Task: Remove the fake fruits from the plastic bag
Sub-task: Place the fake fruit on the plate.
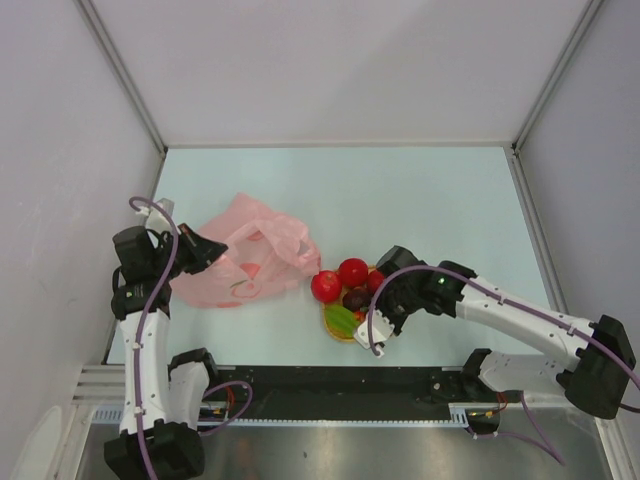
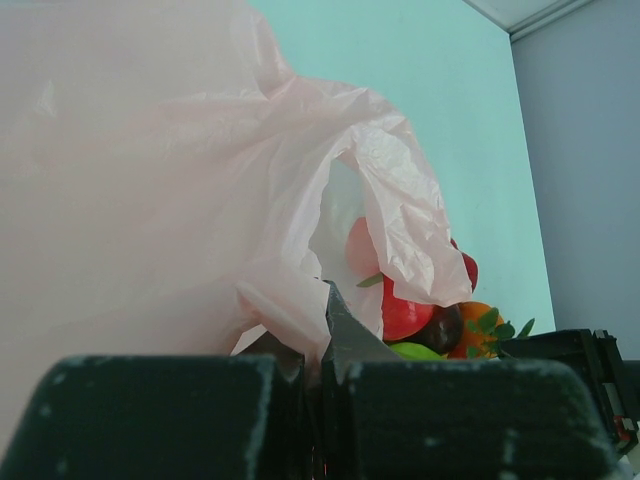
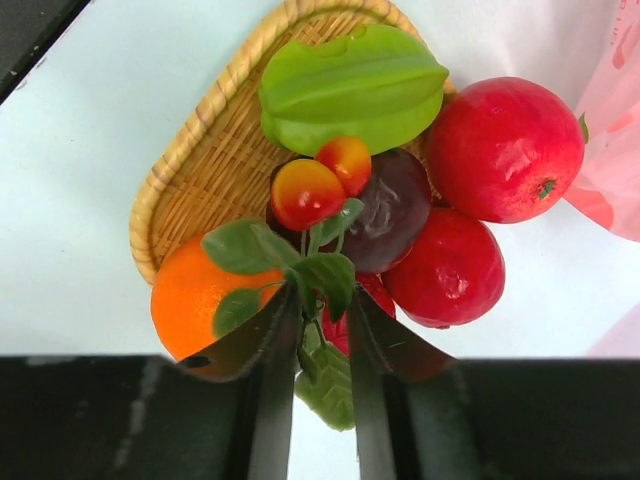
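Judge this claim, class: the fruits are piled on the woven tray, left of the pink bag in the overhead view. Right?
Wrong side. The top external view shows the fruits piled on the woven tray right of the pink bag, not left.

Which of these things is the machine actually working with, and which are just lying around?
Part of the job:
- pink plastic bag
- fake fruits: red, purple, orange and green, piled outside the bag

Just lying about:
- woven tray, under some of the fruits
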Tool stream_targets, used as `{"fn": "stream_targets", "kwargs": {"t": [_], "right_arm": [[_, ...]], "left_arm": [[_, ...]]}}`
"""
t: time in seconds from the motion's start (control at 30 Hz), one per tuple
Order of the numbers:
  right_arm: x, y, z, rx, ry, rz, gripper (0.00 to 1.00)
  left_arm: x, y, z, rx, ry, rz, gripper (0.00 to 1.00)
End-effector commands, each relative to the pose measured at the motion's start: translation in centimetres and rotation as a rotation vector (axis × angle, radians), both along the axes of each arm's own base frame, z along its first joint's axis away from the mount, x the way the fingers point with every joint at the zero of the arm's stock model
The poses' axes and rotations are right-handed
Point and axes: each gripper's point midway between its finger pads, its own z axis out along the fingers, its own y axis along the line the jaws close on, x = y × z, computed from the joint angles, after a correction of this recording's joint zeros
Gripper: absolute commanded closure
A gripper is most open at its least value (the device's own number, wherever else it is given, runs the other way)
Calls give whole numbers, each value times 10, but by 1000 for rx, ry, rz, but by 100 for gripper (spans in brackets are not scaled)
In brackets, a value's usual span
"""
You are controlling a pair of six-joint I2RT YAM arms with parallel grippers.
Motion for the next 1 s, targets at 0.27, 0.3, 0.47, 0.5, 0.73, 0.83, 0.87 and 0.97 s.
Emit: {"fn": "stream_targets", "kwargs": {"t": [0.27,0.3,0.47,0.5,0.73,0.83,0.87,0.97], "right_arm": [[3,3,3,24,-27,28,54],[3,3,4,26,-29,25,53],[4,2,4,28,-20,6,50],[4,2,4,30,-19,6,50],[7,2,11,51,-39,-20,49],[3,2,16,75,-27,-29,48],[2,2,17,82,-24,-30,48],[1,3,29,127,-40,-42,47]], "left_arm": [[1,2,2,-17,-22,7,100],[2,2,1,-17,-17,8,100],[2,2,0,-20,-18,6,100],[2,2,0,-24,-17,8,100],[2,1,1,-27,-20,7,100],[2,1,0,-31,-15,6,100],[2,1,-1,-30,-16,5,100],[2,1,-1,-32,-14,6,100]]}}
